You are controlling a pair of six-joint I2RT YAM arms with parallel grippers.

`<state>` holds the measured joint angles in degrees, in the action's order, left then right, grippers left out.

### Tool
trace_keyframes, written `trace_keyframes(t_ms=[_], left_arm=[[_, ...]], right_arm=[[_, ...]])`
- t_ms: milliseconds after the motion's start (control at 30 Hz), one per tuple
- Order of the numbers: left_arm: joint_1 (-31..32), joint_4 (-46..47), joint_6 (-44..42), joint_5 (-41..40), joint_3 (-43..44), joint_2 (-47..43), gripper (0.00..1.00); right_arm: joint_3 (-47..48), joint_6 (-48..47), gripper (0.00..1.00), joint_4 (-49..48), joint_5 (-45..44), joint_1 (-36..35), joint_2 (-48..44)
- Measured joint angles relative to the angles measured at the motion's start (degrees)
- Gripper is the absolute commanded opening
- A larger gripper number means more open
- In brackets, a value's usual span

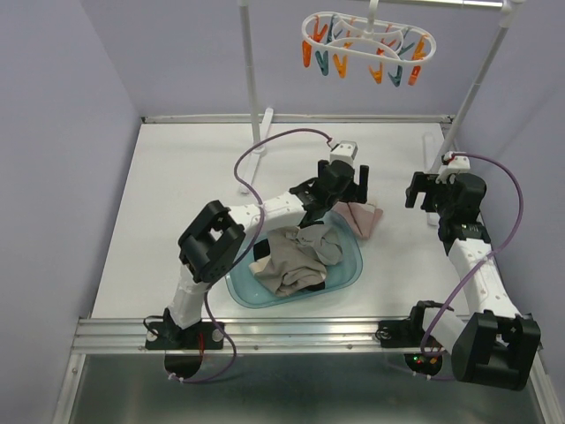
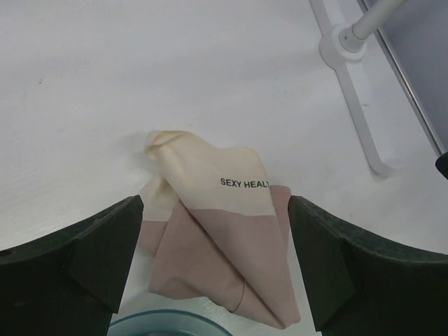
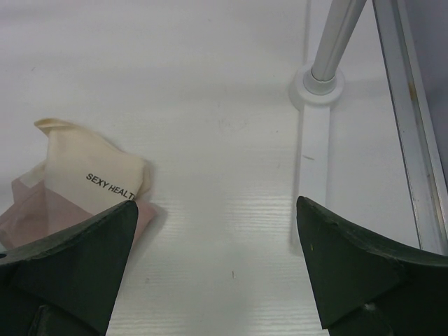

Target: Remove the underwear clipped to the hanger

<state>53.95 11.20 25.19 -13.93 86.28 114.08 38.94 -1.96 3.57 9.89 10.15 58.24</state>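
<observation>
The hanger [image 1: 366,44] hangs from the rack [image 1: 252,71] bar at the far side of the counter [image 1: 194,177], and its orange and teal pins [image 1: 340,64] dangle with no cloth on them. All the underwear is down below. A beige-taupe piece [image 1: 296,256] lies heaped in the teal basin [image 1: 349,278] near the arms' bases, with grey cloth [image 1: 325,247] at its far side and black [image 1: 309,287] showing under it. The pink piece [image 1: 362,216] lies crumpled on the counter just beside the basin's far right rim; the left wrist view shows its cream band printed "SEXY HEALT" over the pink cloth [image 2: 224,245]. The left pincer [image 1: 349,196] hovers over that pink piece with its jaws wide apart and nothing between them; in its own view the pincer [image 2: 215,203] frames the cloth without touching it. The right pincer [image 1: 428,196] is also fully open and empty, over bare counter to the right of the pink piece, near the rack's right foot [image 3: 318,80]; from its wrist the pincer [image 3: 217,204] sees the garment's edge [image 3: 77,178] by its left finger [image 3: 77,259].
</observation>
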Motion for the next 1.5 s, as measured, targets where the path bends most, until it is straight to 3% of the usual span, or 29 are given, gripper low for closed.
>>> trace_keyframes(t_ms=[367,467,500,533,767,967,1200,1367,1500], left_arm=[[1.53,-11.47,5.35,-0.76,13.29,14.73,0.86],[1.53,-13.46,6.01,-0.72,17.00,18.43,0.69],[1.53,-13.99,6.36,-1.07,18.01,19.41,0.38],[1.53,-14.27,6.58,-1.40,18.71,20.28,0.29],[1.53,-10.05,3.54,-4.13,16.63,20.50,0.13],[1.46,5.20,-4.39,-4.04,-4.46,4.13,0.00],[1.46,19.91,-13.64,-0.87,-16.59,-20.85,0.00],[1.22,23.32,-18.05,0.57,-18.21,-30.40,0.00],[0.94,19.82,-22.23,4.70,-23.02,-38.40,0.00]], right_arm=[[0.00,0.07,1.00,0.02,-0.46,0.00,-0.13],[0.00,0.07,1.00,0.02,-0.48,0.00,-0.13],[0.00,0.07,1.00,0.02,-0.46,0.00,-0.13],[0.00,0.07,1.00,0.02,-0.46,0.00,-0.15],[0.00,0.07,1.00,0.04,-0.48,0.09,-0.48],[0.00,0.07,1.00,0.02,-0.48,0.48,-1.36],[0.00,0.09,1.00,0.07,-0.37,0.76,-1.75],[0.00,0.24,1.00,0.09,-0.04,0.76,-2.01],[0.00,0.22,1.00,0.09,-0.02,0.76,-2.08]])
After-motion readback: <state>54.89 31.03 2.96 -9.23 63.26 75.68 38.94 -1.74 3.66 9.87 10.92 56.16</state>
